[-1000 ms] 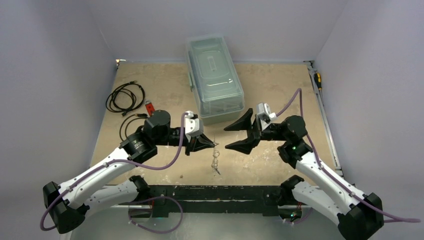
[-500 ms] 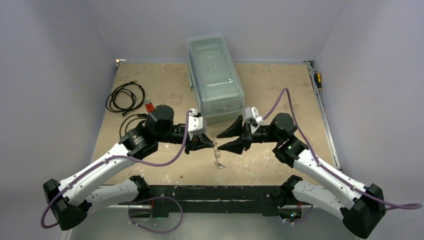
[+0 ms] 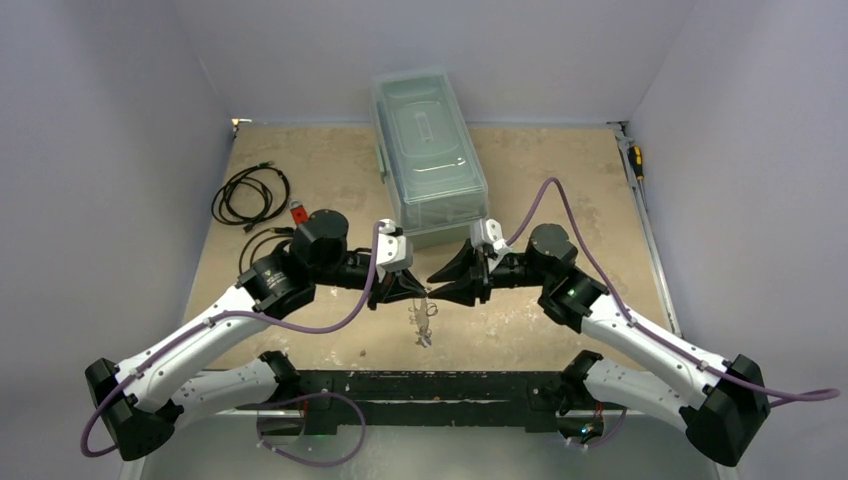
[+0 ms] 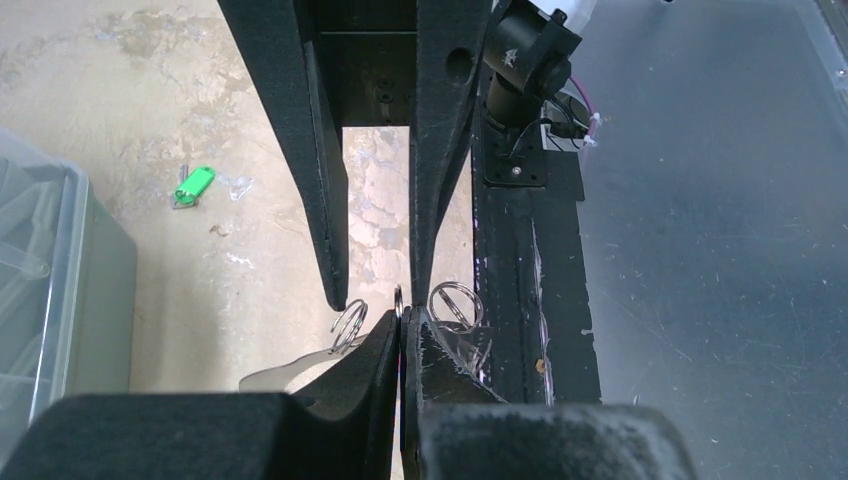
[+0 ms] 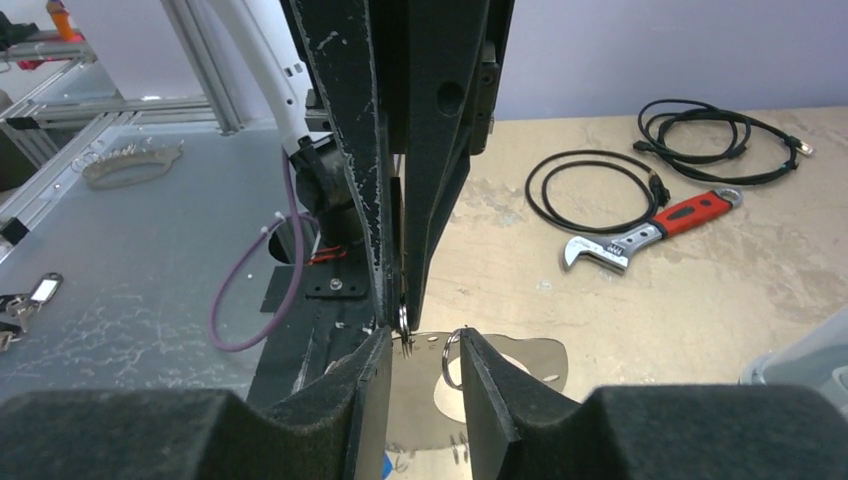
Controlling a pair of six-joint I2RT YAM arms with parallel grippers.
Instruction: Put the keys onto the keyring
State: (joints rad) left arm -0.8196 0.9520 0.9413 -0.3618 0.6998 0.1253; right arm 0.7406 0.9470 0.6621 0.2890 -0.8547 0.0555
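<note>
My left gripper (image 3: 418,290) is shut on one small wire ring (image 4: 398,299) of the keyring (image 3: 425,326), which hangs below it over the table's near middle. The keyring's flat silvery band (image 5: 528,361) dangles behind the fingertips with more wire rings (image 4: 348,325) along its edge. My right gripper (image 5: 425,345) faces the left one tip to tip. Its jaws are open by a narrow gap around the pinched ring (image 5: 402,322), and a second ring (image 5: 450,358) lies against its right finger. A green key (image 4: 193,185) lies on the table beyond. The blue key is not clearly visible.
A clear lidded box (image 3: 430,150) stands at the back centre. Black coiled cables (image 3: 250,195) and a red-handled wrench (image 5: 650,235) lie at the left. A screwdriver (image 3: 635,160) rests on the right rail. The black base bar (image 3: 430,385) runs along the near edge.
The right arm has swung left until its fingertips meet the left gripper's, and its jaws have narrowed a lot. The hanging keyring has shifted slightly left. The left gripper stays shut.
</note>
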